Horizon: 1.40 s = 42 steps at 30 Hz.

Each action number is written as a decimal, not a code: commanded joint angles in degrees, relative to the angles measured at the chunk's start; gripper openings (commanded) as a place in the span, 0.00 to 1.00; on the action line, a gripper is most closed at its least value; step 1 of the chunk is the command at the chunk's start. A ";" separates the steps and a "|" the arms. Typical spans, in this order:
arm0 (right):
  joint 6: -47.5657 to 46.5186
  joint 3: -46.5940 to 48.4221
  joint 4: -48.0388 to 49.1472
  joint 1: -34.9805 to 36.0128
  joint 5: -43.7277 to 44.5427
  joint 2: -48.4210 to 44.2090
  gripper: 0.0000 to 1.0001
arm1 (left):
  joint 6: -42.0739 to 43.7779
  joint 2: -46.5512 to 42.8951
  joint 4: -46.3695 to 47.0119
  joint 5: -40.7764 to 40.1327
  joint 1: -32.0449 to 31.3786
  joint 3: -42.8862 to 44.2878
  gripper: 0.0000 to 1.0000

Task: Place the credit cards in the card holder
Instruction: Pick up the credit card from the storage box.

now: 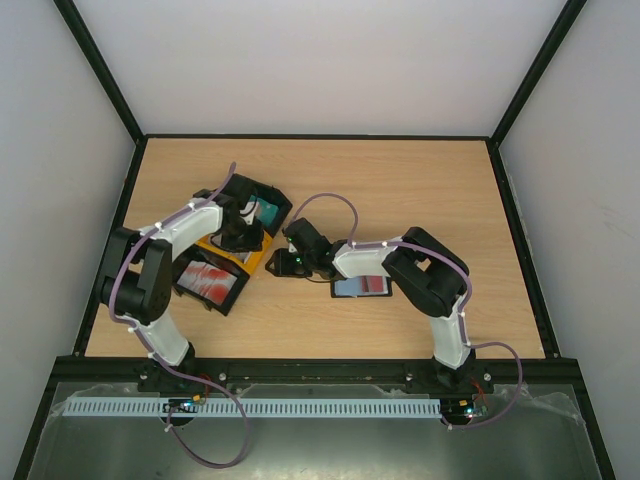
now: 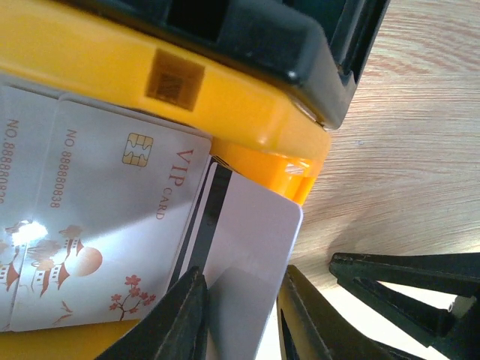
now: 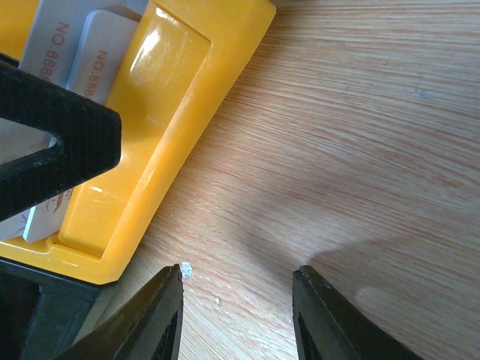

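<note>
right arm (image 1: 430, 280): was folded at the elbow and swung leftward, low over the bench (image 1: 400, 180).
right gripper (image 3: 238, 270): was held spread over bare wood beside the yellow tray (image 3: 150, 112); nothing was gripped.
left arm (image 1: 150, 275): was bent forward, its wrist tipped down.
left gripper (image 2: 244, 271): was closing on a whitish-grey card (image 2: 251, 232), aslant at the tray's corner.
other cards (image 2: 112, 225): were laid flat in the yellow tray.

Lower end of white card (image 2: 251, 225) behind left tool (image 2: 242, 274), off-frame.
</note>
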 commanded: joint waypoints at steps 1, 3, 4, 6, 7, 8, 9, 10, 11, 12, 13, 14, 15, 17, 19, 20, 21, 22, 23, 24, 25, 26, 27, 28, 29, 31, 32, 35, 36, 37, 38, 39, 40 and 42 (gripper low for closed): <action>-0.11 -0.68 -2.56 0.27 1.72 -0.18 0.40 | 0.01 -1.97 -1.93 1.86 -0.21 0.96 0.26; -0.11 -0.58 -2.64 0.23 1.72 -0.13 0.40 | -0.02 -2.22 -2.02 1.73 -0.21 0.70 0.25; -0.16 -0.54 -2.64 0.22 1.73 -0.07 0.41 | 0.13 -2.32 -2.10 1.77 -0.21 0.63 0.24; -0.39 -0.46 -2.76 0.27 1.58 0.00 0.40 | 0.33 -2.73 -2.23 1.82 -0.21 0.41 0.23; -0.58 -0.27 -3.02 0.25 1.61 0.04 0.41 | 0.44 -2.99 -2.32 1.73 -0.21 0.25 0.23; -0.83 -0.05 -3.23 0.28 1.64 0.12 0.41 | 0.56 -3.18 -2.47 1.72 -0.25 0.21 0.23; -0.96 0.10 -3.44 0.27 1.59 0.28 0.41 | 0.62 -3.35 -2.58 1.69 -0.23 0.15 0.23; -0.97 0.29 -3.51 0.28 1.61 0.35 0.40 | 0.64 -3.54 -2.65 1.70 -0.21 0.08 0.22; -1.03 0.39 -3.64 0.30 1.59 0.41 0.40 | 0.67 -3.71 -2.70 1.76 -0.20 0.07 0.22; -1.00 0.41 -3.62 0.23 1.56 0.52 0.40 | 0.67 -3.84 -2.72 1.85 -0.20 -0.03 0.21; -0.99 0.51 -3.66 0.29 1.54 0.57 0.40 | 0.65 -4.07 -2.72 1.89 -0.27 -0.06 0.21; -0.95 0.52 -3.69 0.23 1.54 0.63 0.41 | 0.65 -4.19 -2.72 1.90 -0.23 -0.13 0.20; -0.99 0.52 -3.70 0.24 1.55 0.66 0.40 | 0.64 -4.29 -2.72 1.94 -0.27 -0.22 0.20; -0.99 0.43 -3.70 0.24 1.55 0.66 0.40 | 0.72 -4.46 -2.72 1.91 -0.21 -0.45 0.17; -0.93 0.41 -3.66 0.27 1.63 0.66 0.40 | 0.73 -4.46 -2.80 1.77 -0.24 -0.59 0.15; -0.91 0.42 -3.72 0.25 1.62 0.66 0.41 | 0.73 -4.60 -2.88 1.73 -0.22 -0.59 0.14; -0.89 0.42 -3.70 0.26 1.58 0.66 0.40 | 0.65 -4.76 -2.96 1.72 -0.20 -0.59 0.14; -0.90 0.36 -3.70 0.22 1.58 0.66 0.40 | 0.64 -5.01 -2.98 1.72 -0.22 -0.59 0.13; -0.82 0.37 -3.74 0.22 1.60 0.66 0.40 | 0.69 -5.27 -3.17 1.67 -0.20 -0.51 0.12; -0.77 0.29 -3.76 0.26 1.59 0.62 0.40 | 0.74 -5.46 -3.27 1.72 -0.27 -0.50 0.11; -0.81 0.41 -3.75 0.22 1.63 0.51 0.41 | 0.85 -5.73 -3.52 1.58 -0.22 -0.50 0.10; -0.82 0.39 -3.72 0.25 1.64 0.46 0.40 | 1.01 -5.92 -3.84 1.17 -0.20 -0.42 0.09; -0.86 0.31 -3.71 0.22 1.64 0.42 0.40 | 1.14 -6.15 -4.27 0.46 -0.20 -0.34 0.08; -0.76 0.34 -3.77 0.24 1.78 0.24 0.40 | 1.23 -6.41 -4.79 -0.27 -0.24 -0.14 0.08; -0.69 0.27 -3.83 0.25 1.96 0.04 0.40 | 1.40 -6.74 -5.21 -1.28 -0.27 0.05 0.07; -0.84 0.38 -4.08 0.22 2.78 -0.49 0.40 | 1.52 -7.46 -6.12 -3.97 -0.26 0.72 0.06; -1.02 0.50 -4.39 0.29 3.31 -0.90 0.41 | 1.41 -7.85 -6.58 -5.39 -0.25 1.19 0.04; -1.29 1.38 -5.70 0.01 3.96 -2.72 0.41 | 0.33 -9.23 -6.28 -8.39 -0.22 1.99 0.02; -1.41 1.68 -5.99 -0.24 3.90 -3.75 0.42 | -0.12 -9.79 -5.79 -8.84 -0.25 2.04 0.03; -1.57 1.97 -6.31 -0.41 4.14 -4.86 0.42 | -0.70 -10.45 -5.30 -9.05 -0.21 2.00 0.02; -1.79 2.18 -6.71 -0.61 4.72 -6.05 0.42 | -1.21 -11.25 -4.70 -9.26 -0.27 2.04 0.02; -2.09 2.38 -7.26 -0.90 5.32 -7.24 0.43 | -1.70 -12.12 -4.03 -9.31 -0.22 2.05 0.02; -2.32 2.41 -7.87 -1.26 6.14 -8.55 0.44 | -2.11 -13.00 -3.37 -9.34 -0.20 2.02 0.02; -2.80 2.02 -9.06 -2.14 7.46 -11.48 0.45 | -3.09 -15.35 -1.84 -9.12 -0.28 1.97 0.02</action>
